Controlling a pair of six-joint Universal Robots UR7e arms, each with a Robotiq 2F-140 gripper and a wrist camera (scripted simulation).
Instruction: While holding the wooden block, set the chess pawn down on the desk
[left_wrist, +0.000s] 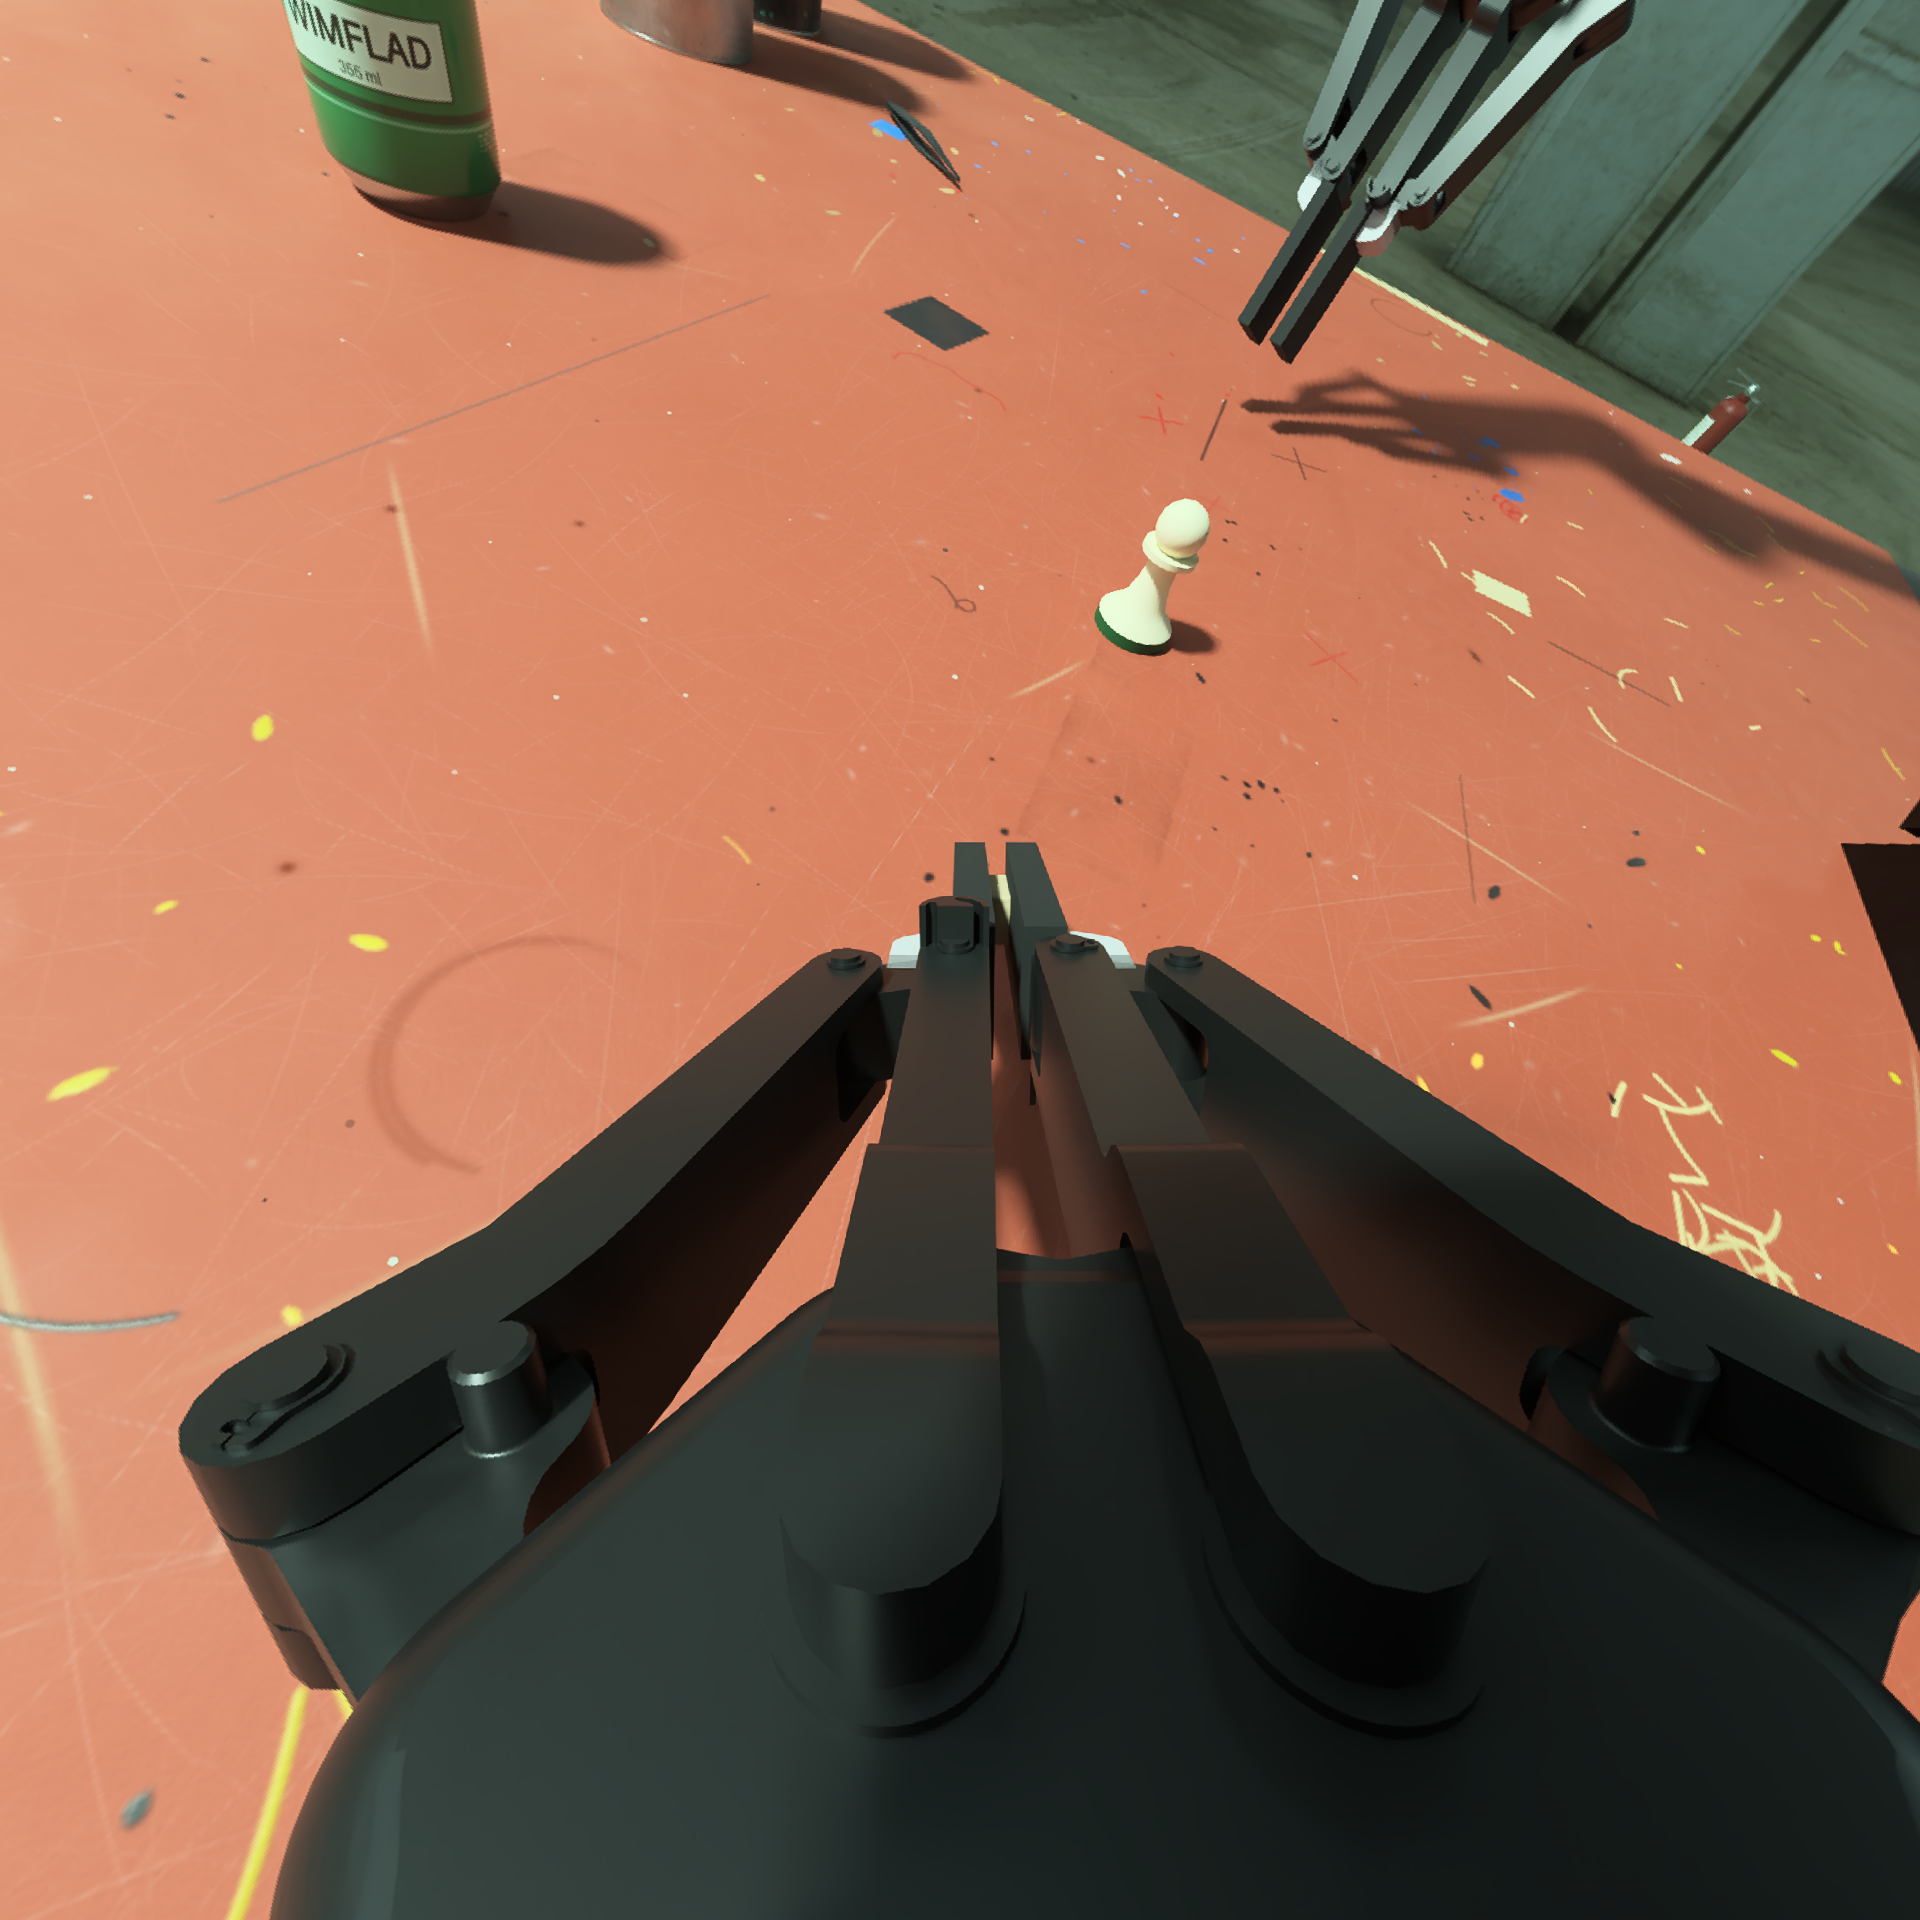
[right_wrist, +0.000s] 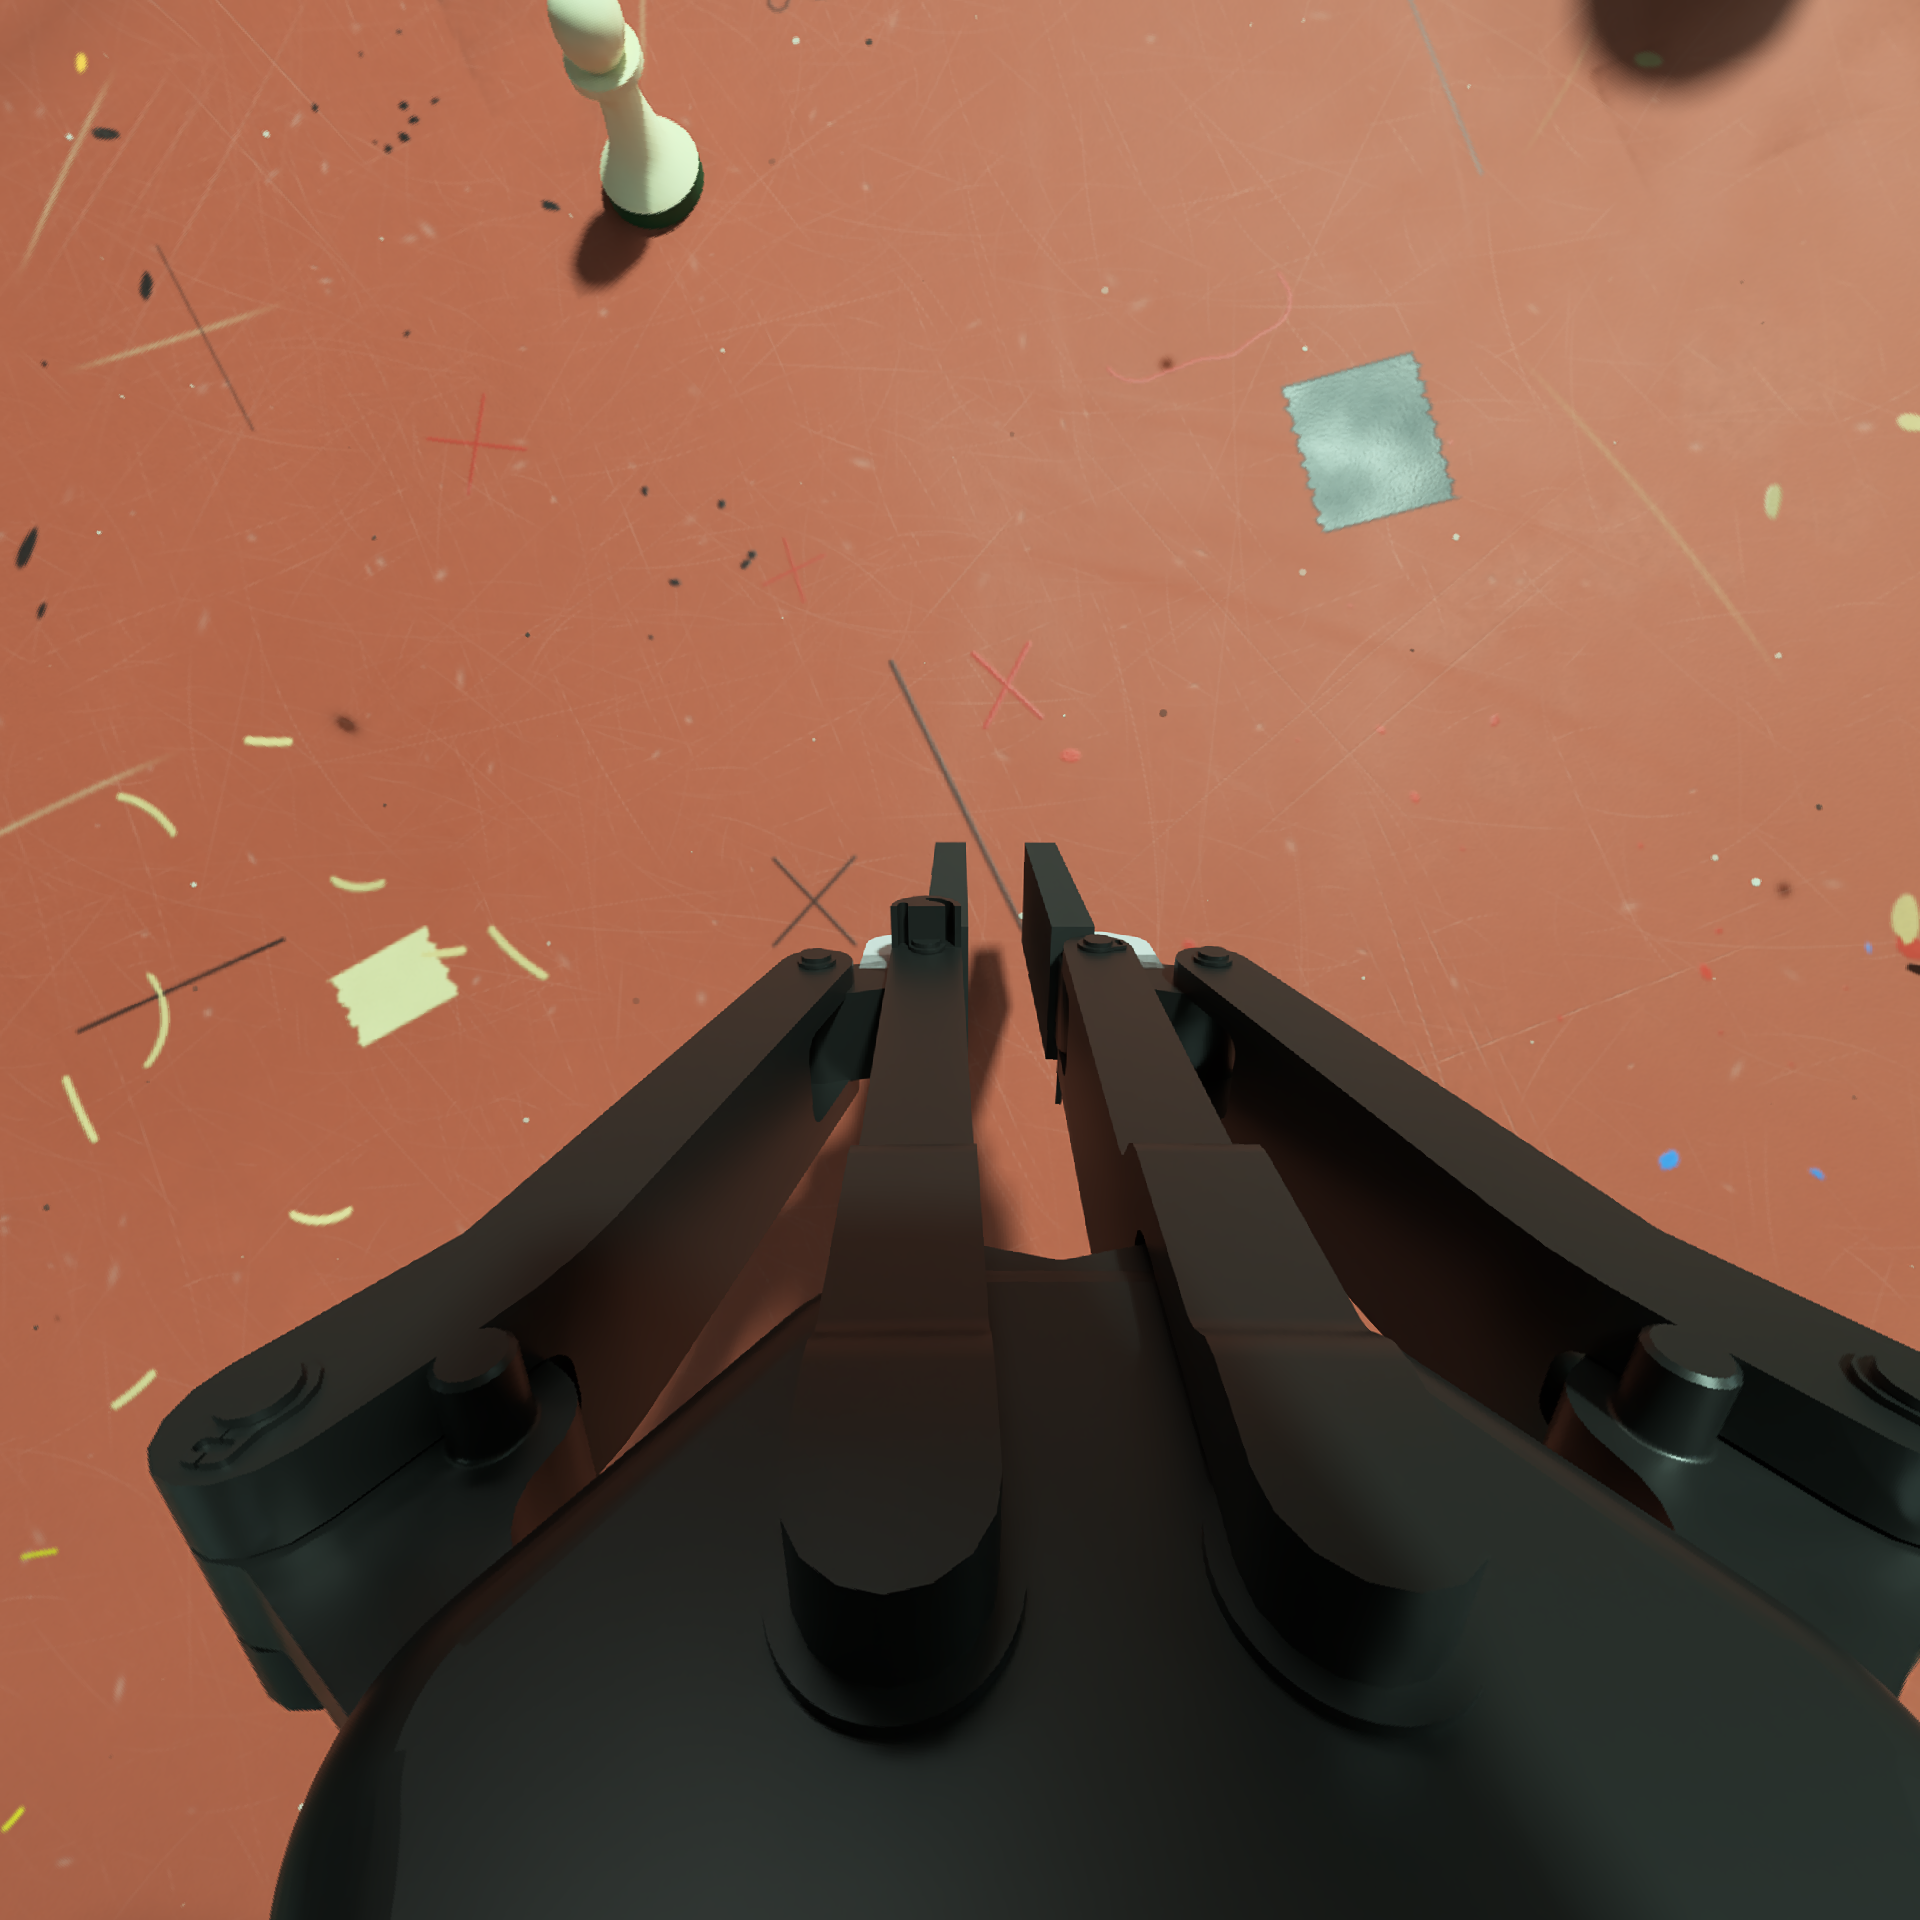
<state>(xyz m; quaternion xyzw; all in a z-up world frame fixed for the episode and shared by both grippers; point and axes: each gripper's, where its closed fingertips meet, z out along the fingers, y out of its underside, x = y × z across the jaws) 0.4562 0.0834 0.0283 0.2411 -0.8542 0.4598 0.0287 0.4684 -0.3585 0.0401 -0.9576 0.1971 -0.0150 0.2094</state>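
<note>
A cream chess pawn (left_wrist: 1148, 582) with a dark green base stands upright on the red desk (left_wrist: 623, 623), free of both grippers. It also shows at the top left of the right wrist view (right_wrist: 634, 135). My left gripper (left_wrist: 995, 868) is shut on a thin pale wooden block (left_wrist: 1002, 896); only a sliver of it shows between the fingers, which hover low over the desk in front of the pawn. My right gripper (right_wrist: 995, 873) is empty, its jaws a narrow gap apart, raised above the desk (right_wrist: 1143, 520) beyond the pawn. It also shows in the left wrist view (left_wrist: 1273, 338).
A green can (left_wrist: 400, 104) and a metal container (left_wrist: 686, 21) stand at the far left. The desk's edge runs diagonally at top right, with floor beyond. A dark object (left_wrist: 1886, 935) pokes in at the right edge. Flat tape patches (right_wrist: 1366, 442) (right_wrist: 395, 982) lie on the desk.
</note>
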